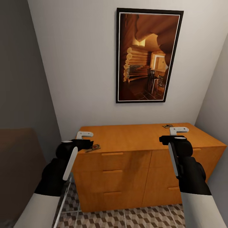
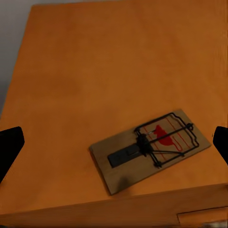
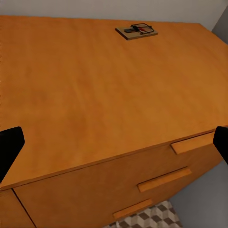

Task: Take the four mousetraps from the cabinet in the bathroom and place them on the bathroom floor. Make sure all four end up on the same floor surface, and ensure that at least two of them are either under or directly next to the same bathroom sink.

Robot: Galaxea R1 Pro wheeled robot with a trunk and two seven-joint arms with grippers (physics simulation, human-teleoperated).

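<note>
At lower centre of the head view, two brown wooden mousetraps — one at the front-left corner (image 1: 94, 147), one at the rear right (image 1: 167, 126) — lie on the flat orange-brown wooden cabinet (image 1: 136, 139) top, none on the cube-patterned tiled floor (image 1: 126, 218), so your wide-open left gripper (image 2: 114, 142) and wide-open right gripper (image 3: 114, 147) have everything left to do.

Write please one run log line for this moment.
left gripper: open, above front mousetrap | right gripper: open, near back mousetrap | cabinet: drawers shut

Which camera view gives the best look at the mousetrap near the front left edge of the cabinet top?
The left wrist view: the mousetrap lies large and close there, with its wire parts and red mark plain. The head view shows it small, beside the left gripper. The right wrist view shows another mousetrap far back on the cabinet.
</note>
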